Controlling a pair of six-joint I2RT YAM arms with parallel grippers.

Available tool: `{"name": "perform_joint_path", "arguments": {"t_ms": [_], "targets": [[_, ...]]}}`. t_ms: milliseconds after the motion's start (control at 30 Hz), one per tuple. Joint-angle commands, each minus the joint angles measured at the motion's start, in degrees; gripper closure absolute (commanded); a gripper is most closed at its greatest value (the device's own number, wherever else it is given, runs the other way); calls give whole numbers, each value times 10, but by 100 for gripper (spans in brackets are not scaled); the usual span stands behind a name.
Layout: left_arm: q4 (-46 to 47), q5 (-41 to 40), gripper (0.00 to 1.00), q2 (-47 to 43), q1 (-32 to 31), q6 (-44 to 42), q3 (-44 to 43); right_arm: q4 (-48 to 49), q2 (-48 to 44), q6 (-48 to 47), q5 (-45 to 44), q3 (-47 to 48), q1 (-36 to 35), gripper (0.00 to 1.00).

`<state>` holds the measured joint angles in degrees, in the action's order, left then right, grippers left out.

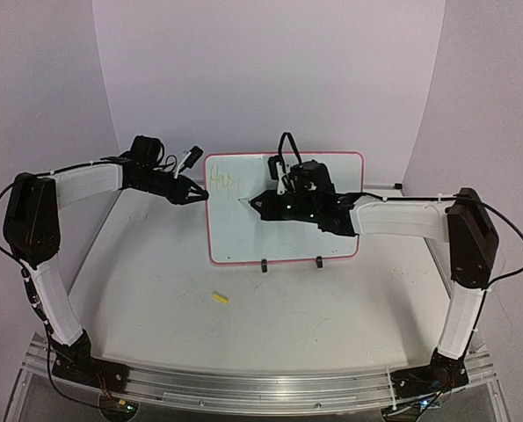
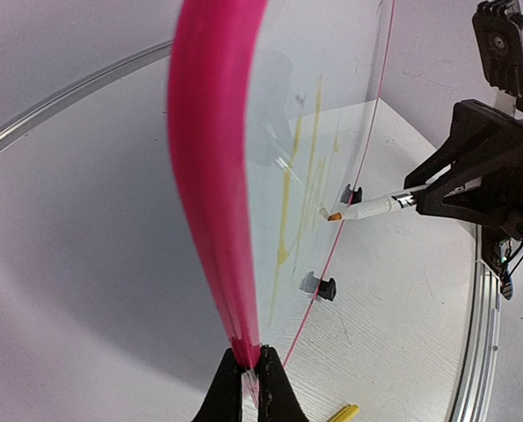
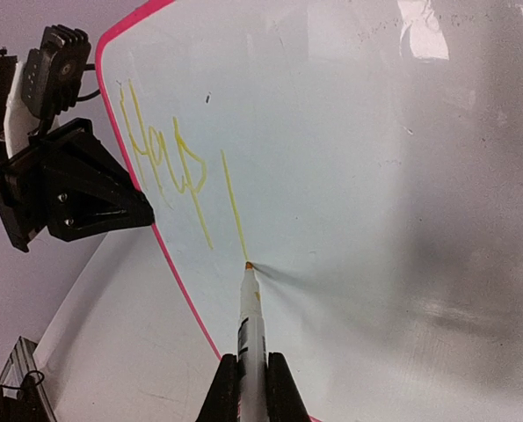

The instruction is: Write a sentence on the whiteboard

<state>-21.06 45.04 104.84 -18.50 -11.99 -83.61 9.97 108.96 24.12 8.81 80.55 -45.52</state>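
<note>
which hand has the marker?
The right hand: shut on the marker, its tip touching the whiteboard just below the yellow strokes. The left hand only pinches the board's pink edge.

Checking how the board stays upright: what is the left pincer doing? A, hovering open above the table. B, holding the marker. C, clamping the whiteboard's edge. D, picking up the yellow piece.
C: the left pincer is shut on the pink rim of the whiteboard; the right pincer holds the marker.

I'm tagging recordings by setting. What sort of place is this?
Likely a robotics lab bench: black-and-white left arm and right arm bolted to an aluminium rail, plain white backdrop, pink-bordered whiteboard.
</note>
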Motion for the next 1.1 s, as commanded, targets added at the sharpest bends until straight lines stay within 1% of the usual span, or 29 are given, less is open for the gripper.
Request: {"name": "perform_joint_path", "arguments": {"t_ms": [0, 167, 300, 533, 833, 1067], "targets": [[9, -7, 100, -31, -3, -11, -1, 13, -6, -2, 26, 1, 2, 100], [8, -7, 100, -31, -3, -10, -2, 45, -36, -4, 47, -4, 2, 100], [8, -7, 100, -31, -3, -11, -2, 48, -40, -8, 30, 6, 2, 100], [8, -7, 100, -30, -4, -10, -2, 45, -21, -13, -24, 33, 2, 100], [8, -7, 100, -28, -4, -9, -2, 40, 14, -17, -36, 74, 3, 100], [8, -7, 100, -27, -4, -10, -3, 30, 24, -15, -46, 78, 2, 100]]}}
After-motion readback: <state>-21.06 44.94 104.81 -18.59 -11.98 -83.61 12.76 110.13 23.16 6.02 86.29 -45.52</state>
